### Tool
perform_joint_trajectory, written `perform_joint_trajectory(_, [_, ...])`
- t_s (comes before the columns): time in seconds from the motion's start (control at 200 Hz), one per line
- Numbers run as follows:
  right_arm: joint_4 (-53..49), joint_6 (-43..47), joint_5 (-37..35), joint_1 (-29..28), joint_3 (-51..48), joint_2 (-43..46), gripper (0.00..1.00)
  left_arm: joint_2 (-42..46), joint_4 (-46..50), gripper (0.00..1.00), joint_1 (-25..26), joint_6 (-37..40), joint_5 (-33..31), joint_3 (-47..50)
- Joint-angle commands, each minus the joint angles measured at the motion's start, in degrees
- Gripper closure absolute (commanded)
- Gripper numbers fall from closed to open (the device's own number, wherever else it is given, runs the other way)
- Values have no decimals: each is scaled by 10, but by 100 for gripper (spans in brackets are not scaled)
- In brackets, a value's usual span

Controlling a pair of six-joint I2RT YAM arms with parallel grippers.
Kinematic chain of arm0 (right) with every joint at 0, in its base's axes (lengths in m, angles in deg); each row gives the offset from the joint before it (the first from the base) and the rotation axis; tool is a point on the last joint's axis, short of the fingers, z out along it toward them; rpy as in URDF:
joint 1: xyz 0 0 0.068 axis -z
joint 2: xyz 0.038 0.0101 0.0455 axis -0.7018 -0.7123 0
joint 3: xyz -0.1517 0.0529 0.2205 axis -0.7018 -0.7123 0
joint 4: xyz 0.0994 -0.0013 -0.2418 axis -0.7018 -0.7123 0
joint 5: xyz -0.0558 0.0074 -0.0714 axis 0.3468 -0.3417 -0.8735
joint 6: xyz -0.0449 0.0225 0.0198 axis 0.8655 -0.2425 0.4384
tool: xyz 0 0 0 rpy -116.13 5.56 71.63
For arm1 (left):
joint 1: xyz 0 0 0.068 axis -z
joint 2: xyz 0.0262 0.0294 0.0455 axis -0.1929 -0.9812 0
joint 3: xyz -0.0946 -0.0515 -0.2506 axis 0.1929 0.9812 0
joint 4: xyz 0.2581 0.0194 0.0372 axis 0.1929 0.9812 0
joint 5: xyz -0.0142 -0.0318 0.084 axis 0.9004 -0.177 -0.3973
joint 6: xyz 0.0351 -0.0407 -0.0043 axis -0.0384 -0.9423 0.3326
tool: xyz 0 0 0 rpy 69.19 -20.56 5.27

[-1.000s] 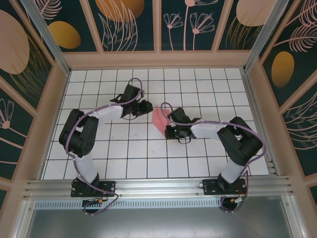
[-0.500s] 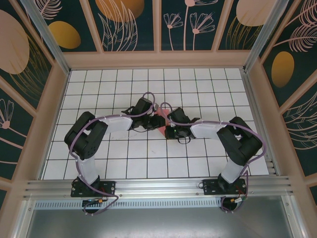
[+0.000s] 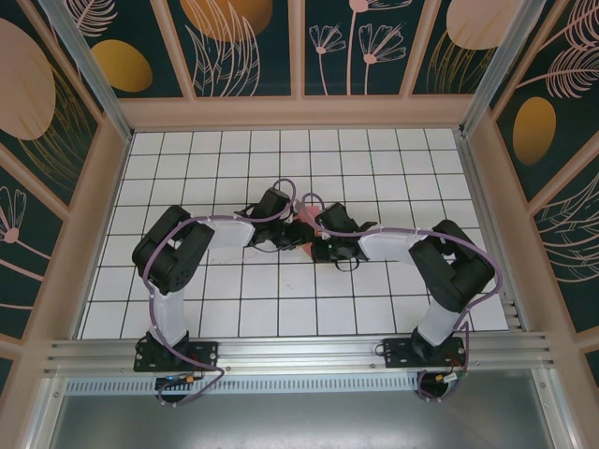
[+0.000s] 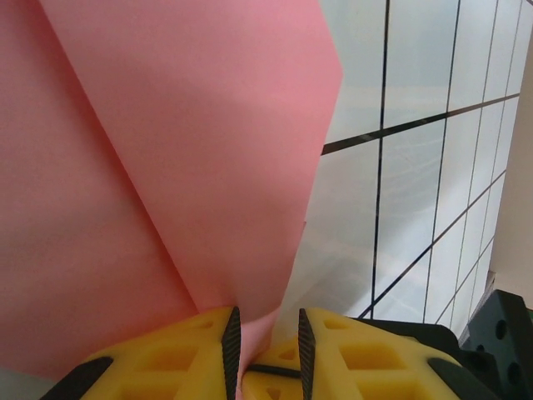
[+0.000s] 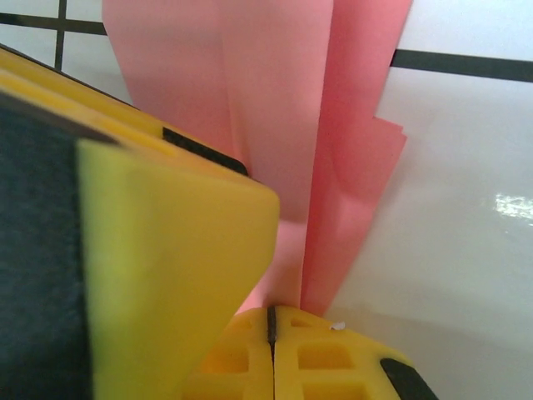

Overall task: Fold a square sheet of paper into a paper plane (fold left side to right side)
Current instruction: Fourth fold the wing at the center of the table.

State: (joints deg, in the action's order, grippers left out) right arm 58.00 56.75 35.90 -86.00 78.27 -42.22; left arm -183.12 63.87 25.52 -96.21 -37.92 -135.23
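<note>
The folded pink sheet of paper [image 3: 301,227] stood above the middle of the desk [image 3: 374,150]; the right fingers [image 5: 263,327] were closed tight on its edge; the left fingers [image 4: 223,335], slightly apart, had a fold of it between them.

We find no gap between the left claw [image 3: 293,234] and the right claw [image 3: 312,234]. They meet tip to tip at the paper [image 3: 301,224], and each bars the other's way forward. Ahead of the left claw, the raised paper blocks the left and the centre, and only the right side opens onto bare table [image 3: 234,281]. Ahead of the right claw, the paper stands straight in front and the left claw crowds its left side, but its right side is bare table. Behind both claws and outward from them, we see free table as far as the walls [image 3: 487,187], apart from the arms [image 3: 168,253] themselves.
</note>
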Motion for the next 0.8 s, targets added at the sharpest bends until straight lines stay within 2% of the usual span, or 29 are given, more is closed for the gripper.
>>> perform_joint_trajectory(0.0, [-120, 11, -45, -17, -41, -81, 92, -19, -8, 71, -3, -8, -19, -10])
perform_joint_trajectory(0.19, [-127, 13, -53, -21, -42, -85, 92, -40, 13, 71, -7, -1, -50, -33])
perform_joint_trajectory(0.796, [-130, 17, -55, -25, -47, -87, 92, -83, 37, 71, -55, 13, -55, -127])
